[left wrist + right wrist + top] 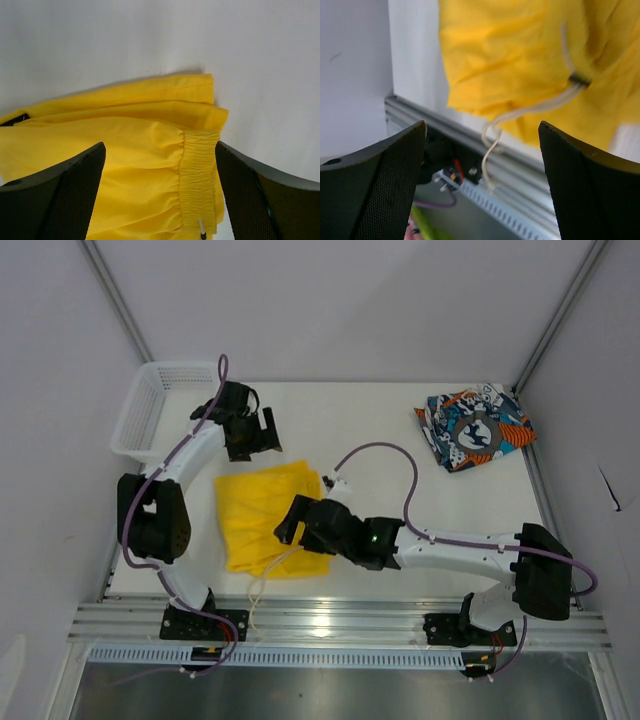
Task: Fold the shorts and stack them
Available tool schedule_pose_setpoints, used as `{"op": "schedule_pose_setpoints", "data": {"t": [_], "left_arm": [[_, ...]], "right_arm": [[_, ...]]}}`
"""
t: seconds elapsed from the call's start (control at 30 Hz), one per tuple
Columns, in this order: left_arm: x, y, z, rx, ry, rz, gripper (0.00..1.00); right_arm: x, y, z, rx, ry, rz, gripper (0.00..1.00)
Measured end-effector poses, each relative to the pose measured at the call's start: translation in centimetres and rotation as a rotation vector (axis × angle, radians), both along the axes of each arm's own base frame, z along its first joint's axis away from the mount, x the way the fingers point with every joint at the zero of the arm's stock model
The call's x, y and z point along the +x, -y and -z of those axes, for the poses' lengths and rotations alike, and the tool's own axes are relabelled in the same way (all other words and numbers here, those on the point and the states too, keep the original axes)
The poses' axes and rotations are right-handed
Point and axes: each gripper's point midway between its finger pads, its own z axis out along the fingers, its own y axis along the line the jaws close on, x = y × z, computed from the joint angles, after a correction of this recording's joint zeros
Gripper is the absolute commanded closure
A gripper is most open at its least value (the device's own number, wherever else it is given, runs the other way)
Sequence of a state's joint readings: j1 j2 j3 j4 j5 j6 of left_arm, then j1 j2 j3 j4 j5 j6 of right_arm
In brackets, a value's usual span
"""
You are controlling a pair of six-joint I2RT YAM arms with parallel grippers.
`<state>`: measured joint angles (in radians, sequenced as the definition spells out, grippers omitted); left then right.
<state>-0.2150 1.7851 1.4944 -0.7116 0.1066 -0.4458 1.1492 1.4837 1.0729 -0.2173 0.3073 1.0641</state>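
Yellow shorts [262, 518] lie bunched on the table's [380, 420] left-centre, the left gripper [160, 150] just past their far edge and the right gripper [482, 130] over their near-right corner, both spread wide.

Basket, rail
Basket [135, 425] is sitting just left of the left gripper [256, 444]; rail [340, 620] is running well in front of it.

Basket [138, 418] just beside left hand [256, 446]
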Motion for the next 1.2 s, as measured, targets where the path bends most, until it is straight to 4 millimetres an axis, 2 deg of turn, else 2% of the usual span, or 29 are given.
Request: {"op": "schedule_pose_setpoints", "data": {"t": [0.03,0.1,0.3,0.47,0.53,0.63,0.8,0.93,1.07,1.17,1.2], "left_arm": [[-0.4,-0.3,0.1,0.001,0.001,-0.007,0.08],[-1.5,-0.7,0.8,0.007,-0.002,-0.025,0.09],[-4.9,-2.1,2.6,0.005,-0.008,-0.080,0.08],[-5.3,-3.3,2.5,-0.007,0.060,-0.137,0.09],[-5.6,-3.7,2.5,-0.008,0.086,-0.154,0.08],[-6.0,-4.1,2.1,-0.013,0.121,-0.174,0.08],[-5.5,-5.5,0.7,-0.016,0.172,-0.222,0.08],[-5.0,-6.2,-0.3,-0.020,0.215,-0.245,0.08],[-4.8,-6.4,-0.3,-0.023,0.223,-0.251,0.08],[-4.9,-6.5,-0.2,-0.024,0.222,-0.255,0.08],[-4.9,-6.4,-0.2,-0.025,0.222,-0.256,0.08]], "right_arm": [[-1.9,-0.8,0.0,0.023,-0.032,0.007,0.08],[-4.0,-1.4,0.7,0.049,-0.097,0.042,0.09],[-6.3,-2.1,3.6,0.095,-0.234,0.202,0.08],[-7.8,-2.7,7.0,0.128,-0.336,0.288,0.10],[-7.8,-2.8,8.6,0.129,-0.364,0.327,0.10],[-7.5,-3.2,9.8,0.147,-0.387,0.372,0.10],[-6.9,-4.1,11.1,0.186,-0.416,0.415,0.10],[-5.5,-4.5,12.4,0.210,-0.447,0.451,0.12],[-3.8,-5.1,12.4,0.280,-0.468,0.470,0.16],[-1.9,-4.7,12.5,0.309,-0.466,0.487,0.25],[-1.3,-4.3,12.6,0.311,-0.461,0.493,0.37]]}}
